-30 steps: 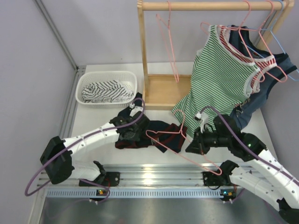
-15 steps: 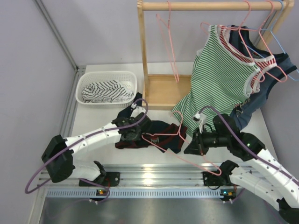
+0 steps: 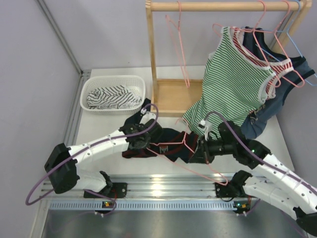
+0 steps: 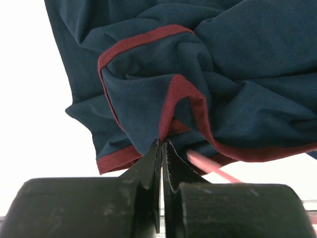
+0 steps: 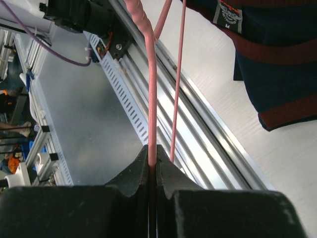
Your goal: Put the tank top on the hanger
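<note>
The tank top (image 3: 168, 139) lies crumpled on the table in front of the wooden rack, dark navy with maroon trim. My left gripper (image 3: 148, 143) is at its left side. In the left wrist view this gripper (image 4: 162, 144) is shut on a raised fold of the tank top's (image 4: 237, 64) maroon-edged hem. My right gripper (image 3: 197, 148) is just right of the garment. It (image 5: 152, 148) is shut on a wire of the pink hanger (image 5: 151, 89). The hanger (image 3: 218, 177) slants low across the tank top's near edge, one tip by my left fingers (image 4: 148, 163).
A white basket (image 3: 89, 87) holding striped cloth stands at the back left. The wooden rack (image 3: 151, 59) carries a green-and-white striped top (image 3: 233, 84), a plain navy top (image 3: 277, 101) and spare hangers (image 3: 181, 49). An aluminium rail (image 3: 163, 191) runs along the near edge.
My left gripper has closed on the tank top's trimmed edge. My right arm has carried the hanger left, toward the garment.
</note>
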You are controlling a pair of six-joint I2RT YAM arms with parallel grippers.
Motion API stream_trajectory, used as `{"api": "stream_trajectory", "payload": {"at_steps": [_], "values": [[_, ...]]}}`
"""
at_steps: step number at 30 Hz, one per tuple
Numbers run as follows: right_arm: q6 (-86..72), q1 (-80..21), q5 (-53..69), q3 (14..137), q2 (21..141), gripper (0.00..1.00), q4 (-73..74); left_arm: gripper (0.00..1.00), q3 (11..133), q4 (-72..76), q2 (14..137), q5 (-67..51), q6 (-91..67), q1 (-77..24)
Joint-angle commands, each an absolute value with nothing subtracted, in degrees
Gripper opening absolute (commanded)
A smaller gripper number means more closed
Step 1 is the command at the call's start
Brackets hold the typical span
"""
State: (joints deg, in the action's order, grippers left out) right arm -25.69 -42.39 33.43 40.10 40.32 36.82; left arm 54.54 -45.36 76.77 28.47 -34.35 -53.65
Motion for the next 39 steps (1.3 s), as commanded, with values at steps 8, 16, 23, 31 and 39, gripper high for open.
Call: {"api": "stream_trajectory", "payload": {"at_steps": [8, 16, 23, 31, 39], "values": [[-27.2, -43.9, 30.0, 38.3, 49.5, 0.0, 17.1, 0.0, 59.4, -49.1, 73.2, 29.8, -35.2, -54.1], [-29.4, -44.1, 32.5, 37.3, 56.8, 0.0, 2.5, 0.0, 62.4, -50.8, 72.2, 29.8, -35.7, -54.1], [-30.3, -46.2, 32.5, 35.0, 62.6, 0.0, -9.9, 0.0, 63.9, -51.2, 71.6, 29.7, -37.0, -54.1], [-27.8, -48.9, 28.5, 35.5, 70.0, 0.0, -17.8, 0.0, 63.5, -50.6, 71.2, 28.7, -38.0, -54.1], [-25.6, -50.7, 27.0, 37.6, 76.5, 0.0, -21.0, 0.0, 62.7, -49.2, 70.3, 28.2, -37.6, -54.1]]}}
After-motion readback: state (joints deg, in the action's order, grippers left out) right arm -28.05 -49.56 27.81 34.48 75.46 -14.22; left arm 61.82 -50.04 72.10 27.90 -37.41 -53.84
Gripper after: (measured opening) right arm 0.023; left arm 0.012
